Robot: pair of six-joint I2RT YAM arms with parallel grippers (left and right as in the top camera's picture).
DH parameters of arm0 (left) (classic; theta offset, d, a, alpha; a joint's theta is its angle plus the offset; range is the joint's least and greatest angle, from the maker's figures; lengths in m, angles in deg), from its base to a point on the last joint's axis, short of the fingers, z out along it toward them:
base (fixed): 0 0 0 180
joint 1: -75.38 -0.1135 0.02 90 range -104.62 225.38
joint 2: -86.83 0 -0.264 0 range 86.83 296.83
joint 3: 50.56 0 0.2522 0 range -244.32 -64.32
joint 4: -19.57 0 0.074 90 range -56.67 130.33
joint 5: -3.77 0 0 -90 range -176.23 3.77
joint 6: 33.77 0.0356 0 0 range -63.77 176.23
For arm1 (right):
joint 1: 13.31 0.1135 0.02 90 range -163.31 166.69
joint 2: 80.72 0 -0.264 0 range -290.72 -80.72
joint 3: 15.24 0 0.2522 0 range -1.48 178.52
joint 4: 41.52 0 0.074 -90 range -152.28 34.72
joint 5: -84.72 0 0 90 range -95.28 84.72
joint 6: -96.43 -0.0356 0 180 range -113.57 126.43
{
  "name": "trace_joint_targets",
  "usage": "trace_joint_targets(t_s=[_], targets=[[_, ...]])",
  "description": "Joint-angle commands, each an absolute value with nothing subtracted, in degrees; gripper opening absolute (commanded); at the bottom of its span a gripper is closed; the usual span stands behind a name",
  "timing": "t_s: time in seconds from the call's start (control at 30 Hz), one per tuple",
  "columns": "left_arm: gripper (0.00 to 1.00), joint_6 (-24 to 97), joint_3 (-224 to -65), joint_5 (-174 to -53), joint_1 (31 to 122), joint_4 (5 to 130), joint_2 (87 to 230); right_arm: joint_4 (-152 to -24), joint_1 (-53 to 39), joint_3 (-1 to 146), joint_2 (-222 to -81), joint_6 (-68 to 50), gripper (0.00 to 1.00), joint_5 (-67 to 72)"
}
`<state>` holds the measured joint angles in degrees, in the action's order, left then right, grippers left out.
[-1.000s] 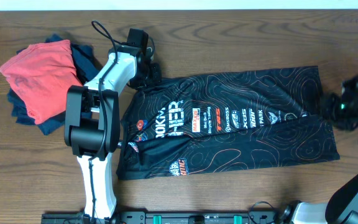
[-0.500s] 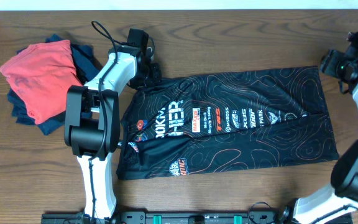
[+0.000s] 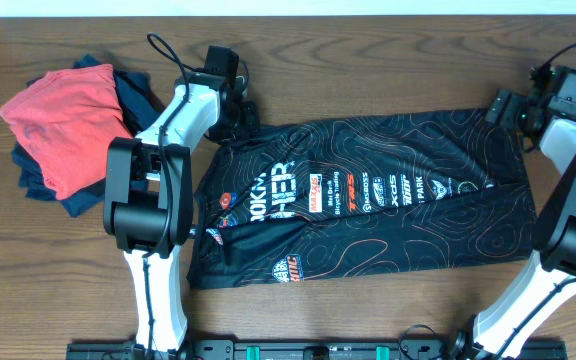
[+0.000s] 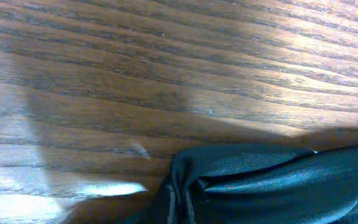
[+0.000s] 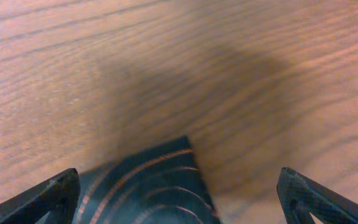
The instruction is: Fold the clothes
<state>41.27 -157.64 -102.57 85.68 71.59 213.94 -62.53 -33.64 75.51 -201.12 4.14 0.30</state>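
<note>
— Whereabouts of the black short-sleeved sports jersey (image 3: 368, 200) with thin orange contour lines and white lettering?

— Spread out flat across the middle of the brown wood-grain worktop (image 3: 368, 60), lengthwise from left to right. Lettering and small logos facing up. Crossed by a slanting fold edge from the lower left up toward the right end.

— And the left pincer (image 3: 238, 122)?

— Down at the jersey's far left corner. Clenched. No sight of the fingers from the left wrist, but black cloth puckered into a tight gather at the bottom of that view, so seemingly pinched on the jersey there.

— The right pincer (image 3: 501, 107)?

— At the opposite far corner, right by the cloth's edge. Released, with both dark fingertips (image 5: 48, 196) spread wide at the edges of the right wrist view. Between them, flat on the wood, only the pointed corner of the jersey, touching neither tip as far as can be told.

— Anything else on the worktop?

— Off at the far left, well apart from the jersey: a crumpled plain red garment (image 3: 63, 120) heaped on top of plain navy garments (image 3: 133, 95).
</note>
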Motion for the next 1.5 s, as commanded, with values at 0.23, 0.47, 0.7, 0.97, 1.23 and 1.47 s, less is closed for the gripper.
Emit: trace_joint_targets(t_s=[0.23,0.47,0.7,0.97,1.23,1.47], targets=[[0.06,41.2,-158.3,-102.1,85.8,71.7,214.0,-61.4,-29.1,76.2,-206.2,4.3,0.89,-8.5],[0.06,41.2,-158.3,-102.1,85.8,71.8,214.0,-61.5,-29.1,76.2,-207.0,-0.6,0.5,-9.6],[0.06,41.2,-158.3,-102.1,85.8,72.2,214.0,-61.5,-29.2,76.2,-207.0,-1.8,0.51,-11.5],[0.06,41.2,-158.3,-102.1,85.8,72.2,214.0,-60.5,-29.8,76.2,-207.0,-3.0,0.6,-13.0],[0.06,41.2,-158.3,-102.1,85.8,72.2,214.0,-59.1,-29.8,76.2,-207.0,-8.5,0.63,-13.2],[0.06,41.2,-158.3,-102.1,85.8,72.2,214.0,-58.6,-29.8,76.2,-207.0,-12.0,0.63,-13.2]])
